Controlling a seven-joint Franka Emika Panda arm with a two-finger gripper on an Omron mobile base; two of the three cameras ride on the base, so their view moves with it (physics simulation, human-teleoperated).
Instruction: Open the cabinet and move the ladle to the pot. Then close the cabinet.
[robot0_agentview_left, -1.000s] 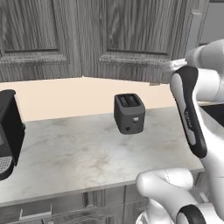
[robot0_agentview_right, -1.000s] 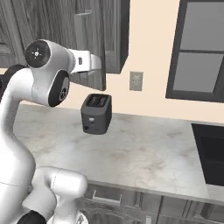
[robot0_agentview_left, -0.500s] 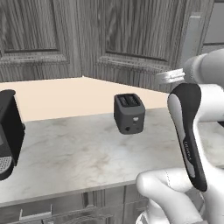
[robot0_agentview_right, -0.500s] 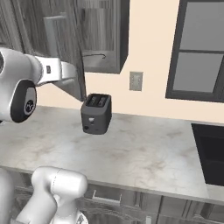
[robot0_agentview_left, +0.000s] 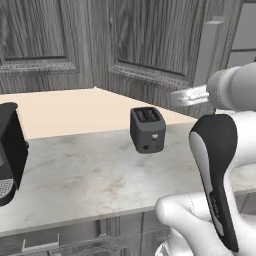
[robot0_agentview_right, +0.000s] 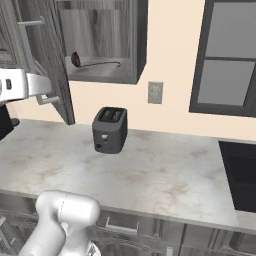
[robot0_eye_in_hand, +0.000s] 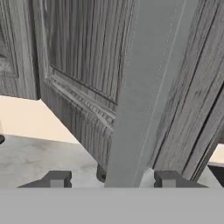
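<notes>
Cabinet (robot0_agentview_right: 102, 42) door (robot0_agentview_right: 47, 60) swung wide open, its raised-panel face (robot0_agentview_left: 155, 47) seen from the left base view, its inner edge from the right base view. Ladle (robot0_agentview_right: 95, 62) lying on the shelf (robot0_agentview_right: 100, 75) inside the open cabinet, dark rounded bowl to the left, thin handle running right, well above the bench (robot0_agentview_right: 150, 175). Claw (robot0_eye_in_hand: 113, 179) at the door's bar handle (robot0_eye_in_hand: 142, 92), one dark fingertip (robot0_eye_in_hand: 54, 179) on each side of the bar, the bar passing between them; contact hidden at the picture's bottom edge, so cannot tell whether clenched on the bar or merely spread around it. Handle (robot0_agentview_left: 210, 52) standing upright at the door's free edge in the left base view, just above the white wrist. Toaster (robot0_agentview_right: 110, 130) on the marble bench, below the cabinet and clear of the door. Wall socket (robot0_agentview_right: 155, 92) on the cream wall right of the cabinet. Dark window (robot0_agentview_right: 230, 57) farther right. Black coffee machine (robot0_agentview_left: 10, 150) at the bench's left end. Dark cooktop (robot0_agentview_right: 242, 175) at the bench's right end.
</notes>
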